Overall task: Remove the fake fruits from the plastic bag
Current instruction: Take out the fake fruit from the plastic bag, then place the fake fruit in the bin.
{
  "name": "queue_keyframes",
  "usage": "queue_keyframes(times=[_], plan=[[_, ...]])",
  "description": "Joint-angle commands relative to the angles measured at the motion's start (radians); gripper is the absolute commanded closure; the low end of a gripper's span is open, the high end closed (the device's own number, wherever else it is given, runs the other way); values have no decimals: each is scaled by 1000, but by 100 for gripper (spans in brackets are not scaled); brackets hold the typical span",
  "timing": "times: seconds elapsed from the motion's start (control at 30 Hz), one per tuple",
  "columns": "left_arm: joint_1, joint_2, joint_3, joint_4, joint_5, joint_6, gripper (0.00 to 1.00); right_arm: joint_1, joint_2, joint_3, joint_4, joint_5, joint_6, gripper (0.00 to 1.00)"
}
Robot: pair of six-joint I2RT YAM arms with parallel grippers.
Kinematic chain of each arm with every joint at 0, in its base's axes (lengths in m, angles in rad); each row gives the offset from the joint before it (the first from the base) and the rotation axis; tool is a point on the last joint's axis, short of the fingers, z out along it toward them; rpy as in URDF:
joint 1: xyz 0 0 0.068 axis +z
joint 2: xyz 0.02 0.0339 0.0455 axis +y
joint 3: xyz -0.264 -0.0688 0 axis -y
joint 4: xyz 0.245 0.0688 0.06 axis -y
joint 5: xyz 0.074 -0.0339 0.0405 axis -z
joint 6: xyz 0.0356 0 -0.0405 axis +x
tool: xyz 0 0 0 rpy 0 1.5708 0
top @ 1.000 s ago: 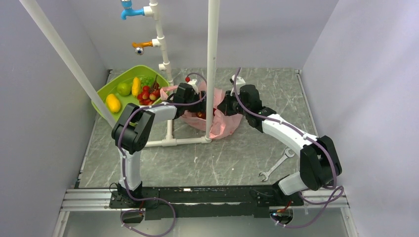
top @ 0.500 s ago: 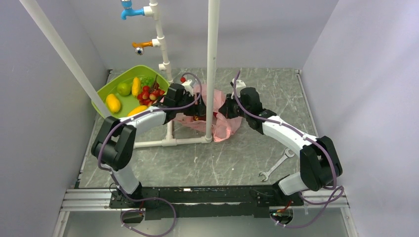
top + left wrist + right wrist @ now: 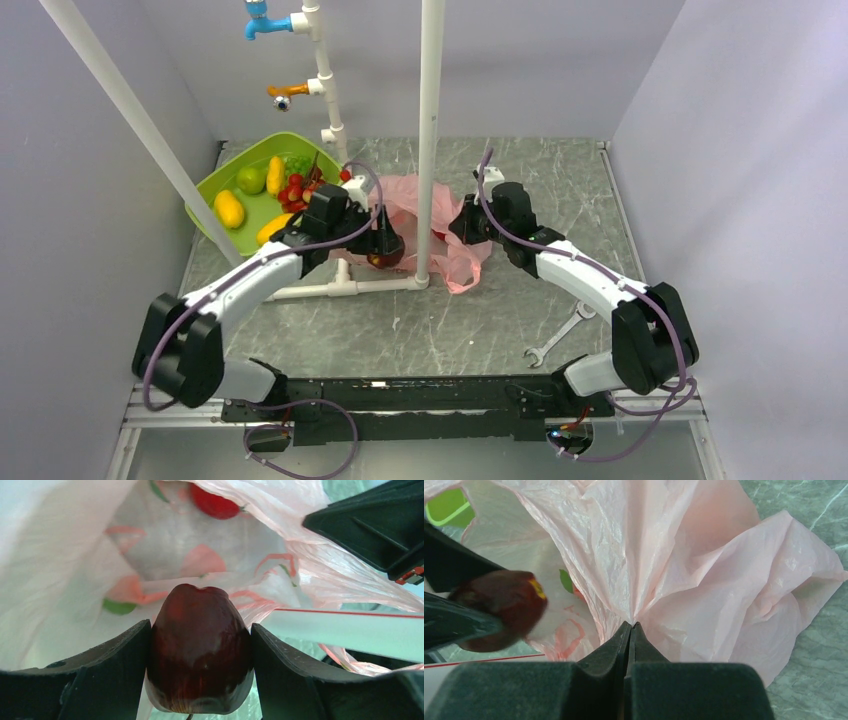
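Stretching across the overhead view, a grey-green marbled worktop [image 3: 480, 320] forms the floor of a booth closed in by pale lilac walls [image 3: 720, 150]. A white pipe frame [image 3: 430, 120] rises from its middle. A blue tap [image 3: 257, 22] and an orange tap [image 3: 283, 93] sit on a thinner pipe at the upper left of the frame. Below them, a green tray [image 3: 255, 150] holds a yellow-orange mango piece [image 3: 229, 208] and small red fruits [image 3: 300, 190]. A wrench [image 3: 560, 335] lies at the lower right.

The pink plastic bag [image 3: 455, 262] lies crumpled at the centre, by the upright pipe. At its left, the left claw [image 3: 385, 245] grips a dark red fruit [image 3: 200, 670] between both fingers. Another red fruit [image 3: 215, 502] lies deeper inside the bag. The right claw [image 3: 630, 630] is pinched tight on a gathered fold of the bag's right side.
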Motion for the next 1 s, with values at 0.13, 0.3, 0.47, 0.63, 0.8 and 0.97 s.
queue_keyframes(times=[0.13,0.3,0.47,0.63,0.8,0.97], plan=[[23,-256,46,-265,-284,91,100,-8,-18,-16,85,-12,5,100],[54,-313,109,-368,-483,68,100,-9,-18,-32,107,-24,15,100],[110,-263,190,-421,-732,97,100,-10,-36,-45,116,-32,21,100],[272,-111,315,-490,-808,15,100,-11,-60,-64,118,-29,23,100],[367,95,431,-483,-761,10,100,-11,-80,-75,122,-28,28,100],[370,317,625,-572,-933,55,100,-12,-81,-81,133,-33,35,100]])
